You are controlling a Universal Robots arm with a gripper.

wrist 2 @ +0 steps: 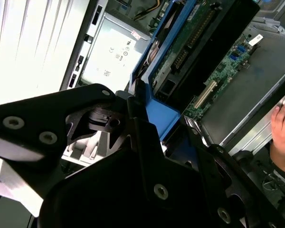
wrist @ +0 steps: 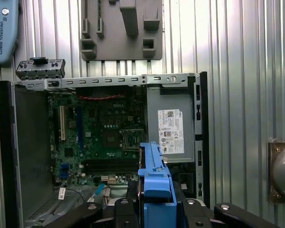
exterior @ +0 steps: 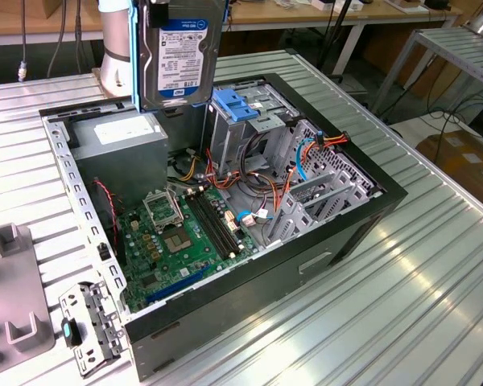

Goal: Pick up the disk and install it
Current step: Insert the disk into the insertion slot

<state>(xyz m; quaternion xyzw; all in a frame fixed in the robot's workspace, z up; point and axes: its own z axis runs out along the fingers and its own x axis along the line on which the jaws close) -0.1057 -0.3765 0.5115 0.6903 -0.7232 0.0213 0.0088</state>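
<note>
The disk (exterior: 181, 52) hangs upright above the back of the open computer case (exterior: 322, 249), its white and blue label facing the exterior view. A blue plastic frame runs along its edges. In the second wrist view my gripper (wrist 2: 154, 128) is shut on the blue-framed end of the disk (wrist 2: 190, 42), whose green circuit side shows. In the first wrist view the disk (wrist: 154, 183) sits between the black fingers of the gripper (wrist: 156, 211), above the case's lower edge next to the power supply.
Inside the case lie a green motherboard (exterior: 181, 237), a grey power supply (exterior: 117, 141) with a white sticker, a blue bracket (exterior: 235, 106) on the drive cage, and orange cables. A grey fixture (exterior: 12, 289) and a metal bracket (exterior: 88, 326) rest on the ribbed table. A hand (wrist 2: 282, 128) is beside the case.
</note>
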